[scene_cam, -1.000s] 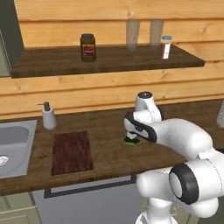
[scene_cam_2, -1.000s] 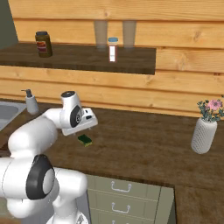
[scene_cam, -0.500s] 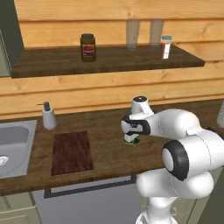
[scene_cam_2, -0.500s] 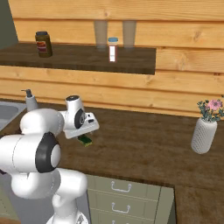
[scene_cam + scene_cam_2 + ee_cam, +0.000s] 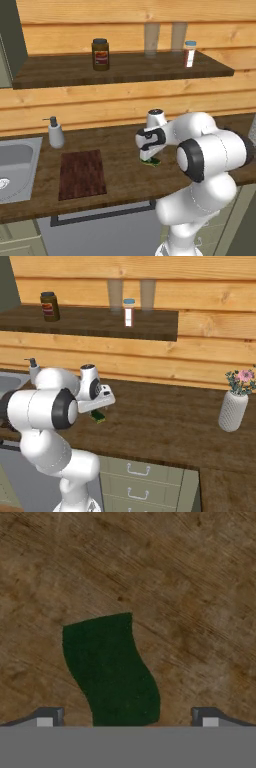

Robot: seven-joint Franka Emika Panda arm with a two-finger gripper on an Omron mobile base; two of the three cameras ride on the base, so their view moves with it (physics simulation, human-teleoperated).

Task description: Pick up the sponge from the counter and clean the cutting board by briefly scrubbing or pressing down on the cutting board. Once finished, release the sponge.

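One sponge (image 5: 110, 667), one board (image 5: 82, 173), one soap bottle (image 5: 55, 133) and one sink (image 5: 15, 167) sit on the surface (image 5: 125, 180); the shelf (image 5: 120, 70) above holds one dark jar (image 5: 100, 54), two glasses (image 5: 151, 39) and one small white bottle (image 5: 189, 53), and one vase (image 5: 234, 408) of flowers stands far right. My tool (image 5: 125, 717) is spread wide, its tips either side of the sponge and touching nothing. The sponge lies flat on the surface, dark green side up, well right of the board. My arm is folded low, the hand pointing straight down just above the sponge (image 5: 151, 160).
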